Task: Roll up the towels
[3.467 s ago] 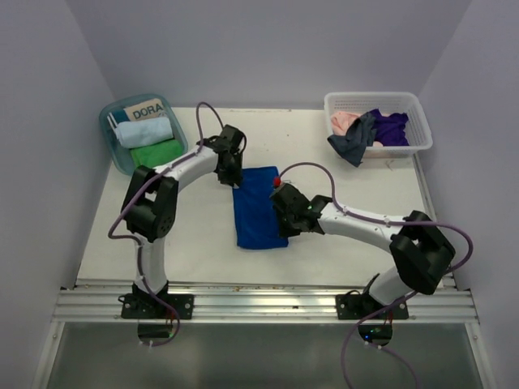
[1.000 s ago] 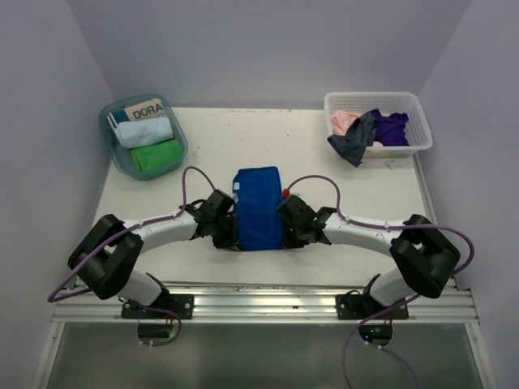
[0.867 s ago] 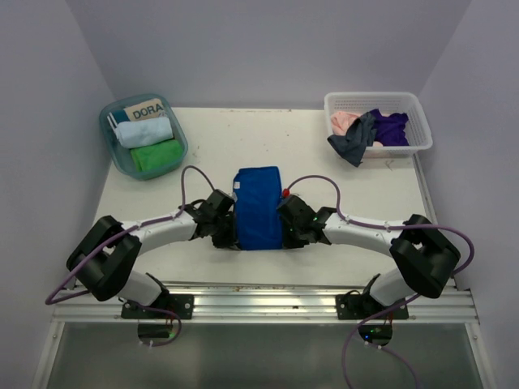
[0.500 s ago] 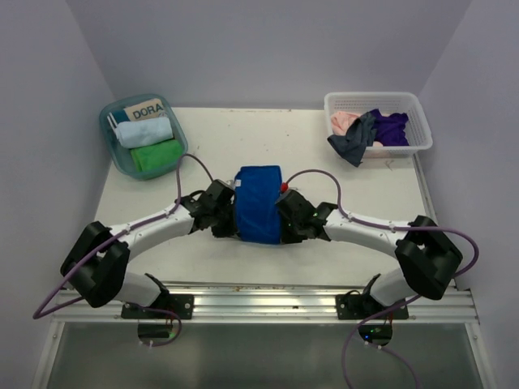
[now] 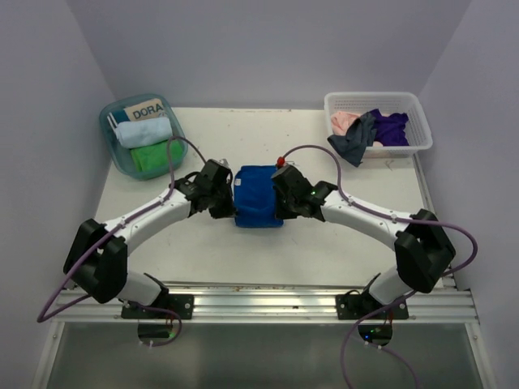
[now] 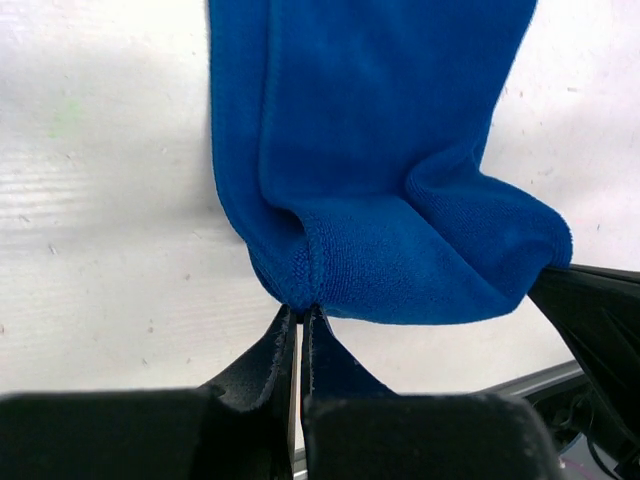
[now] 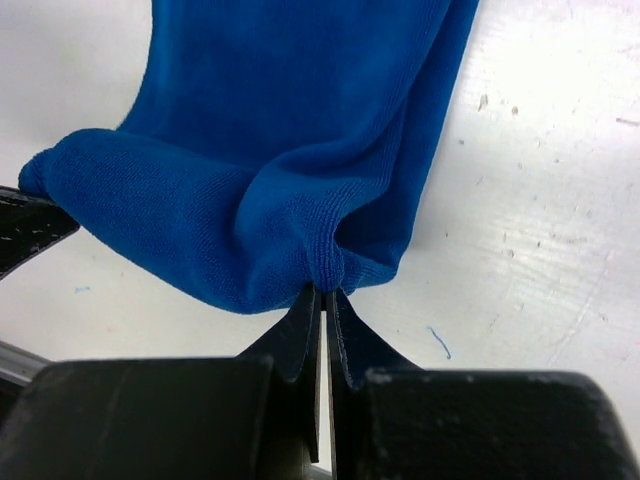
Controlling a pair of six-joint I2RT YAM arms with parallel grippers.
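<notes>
While the left gripper (image 6: 300, 310) and right gripper (image 7: 323, 292) each pinched the royal blue towel (image 5: 258, 201) by its folded edge, uneven travel could have skewed the roll.

The top camera looks down steeply from the near side and takes in the whole worktop (image 5: 340, 251). The wrist cameras sit very close behind the left hand (image 6: 300, 318) and the right hand (image 7: 323, 298), each facing down at the worktop. All three views share the blue towel (image 5: 258, 198).
</notes>
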